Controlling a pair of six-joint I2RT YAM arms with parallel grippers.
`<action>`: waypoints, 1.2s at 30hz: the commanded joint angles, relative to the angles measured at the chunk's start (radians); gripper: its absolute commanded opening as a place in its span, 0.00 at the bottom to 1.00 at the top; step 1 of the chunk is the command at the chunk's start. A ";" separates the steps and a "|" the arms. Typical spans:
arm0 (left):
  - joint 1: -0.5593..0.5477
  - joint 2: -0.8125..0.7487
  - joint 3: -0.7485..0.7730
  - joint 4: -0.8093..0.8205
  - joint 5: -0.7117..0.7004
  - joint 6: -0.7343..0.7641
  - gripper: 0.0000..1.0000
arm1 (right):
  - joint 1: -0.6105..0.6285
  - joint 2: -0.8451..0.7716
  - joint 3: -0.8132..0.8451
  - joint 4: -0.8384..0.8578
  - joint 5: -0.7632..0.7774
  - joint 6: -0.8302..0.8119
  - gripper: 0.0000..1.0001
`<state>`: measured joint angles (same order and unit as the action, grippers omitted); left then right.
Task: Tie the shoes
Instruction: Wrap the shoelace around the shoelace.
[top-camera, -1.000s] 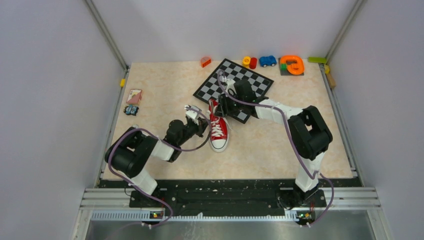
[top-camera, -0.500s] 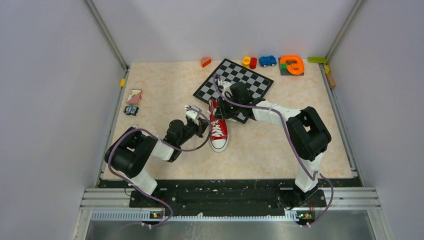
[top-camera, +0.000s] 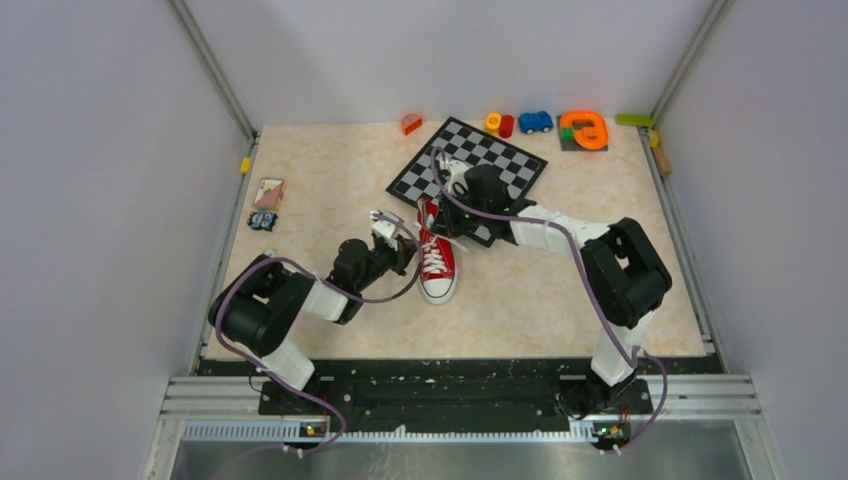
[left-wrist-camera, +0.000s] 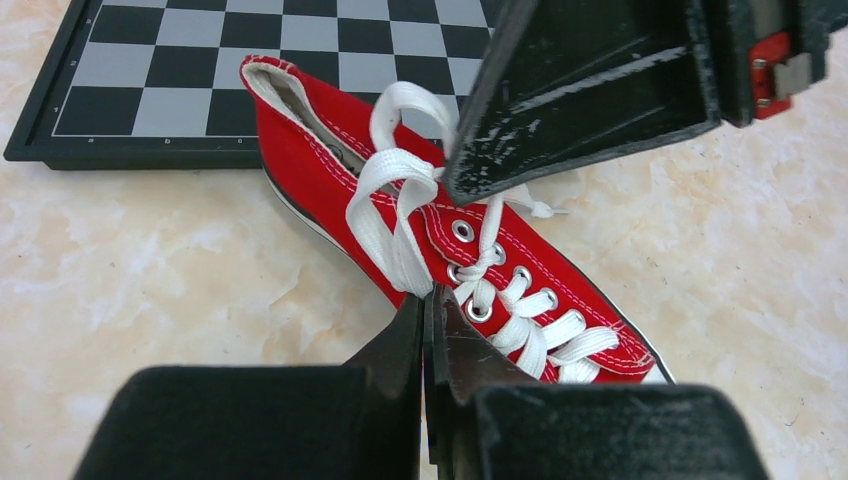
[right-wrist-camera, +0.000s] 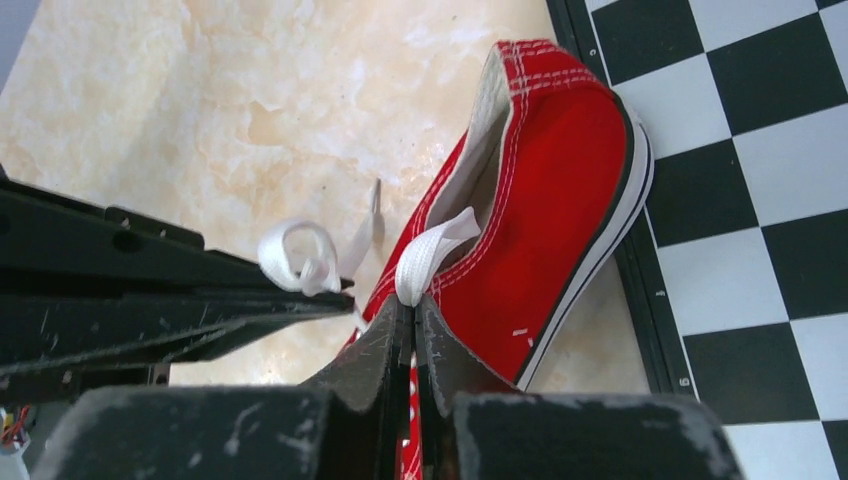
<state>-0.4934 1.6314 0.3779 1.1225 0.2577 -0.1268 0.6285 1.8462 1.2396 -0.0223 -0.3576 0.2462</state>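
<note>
The shoe, a red sneaker (top-camera: 437, 258) with white laces, lies on the table with its toe toward the arms and its heel against the chessboard (top-camera: 505, 165). My left gripper (top-camera: 407, 250) sits at the shoe's left side. In the left wrist view it (left-wrist-camera: 428, 298) is shut on a white lace loop (left-wrist-camera: 392, 215) beside the eyelets. My right gripper (top-camera: 446, 222) hovers over the heel end. In the right wrist view it (right-wrist-camera: 408, 304) is shut on a flat white lace strand (right-wrist-camera: 432, 250) coming off the shoe (right-wrist-camera: 545, 190). A second lace loop (right-wrist-camera: 298, 256) lies along the left gripper's fingers (right-wrist-camera: 150, 290).
The chessboard (left-wrist-camera: 150, 70) lies tilted behind the shoe. Along the back edge stand an orange block (top-camera: 411, 123), yellow and red rings (top-camera: 499, 124), a blue car (top-camera: 535, 121), an orange ring toy (top-camera: 584, 129) and a green block (top-camera: 634, 120). A card box (top-camera: 268, 192) sits at the left.
My right gripper has shifted slightly toward the shoe's heel and closed from open onto a lace strand. The left gripper and the shoe have stayed put.
</note>
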 joint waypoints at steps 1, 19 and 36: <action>0.009 -0.030 0.022 -0.008 0.002 0.019 0.00 | -0.025 -0.122 -0.090 0.152 0.001 0.026 0.00; 0.009 -0.073 0.054 -0.143 0.087 0.103 0.00 | -0.108 -0.329 -0.386 0.354 -0.045 0.076 0.00; 0.002 -0.115 0.132 -0.373 0.134 0.492 0.00 | -0.128 -0.155 -0.295 0.492 -0.296 0.175 0.01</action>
<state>-0.5007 1.5291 0.4831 0.7734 0.4122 0.2680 0.5312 1.6562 0.8761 0.3538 -0.5831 0.3626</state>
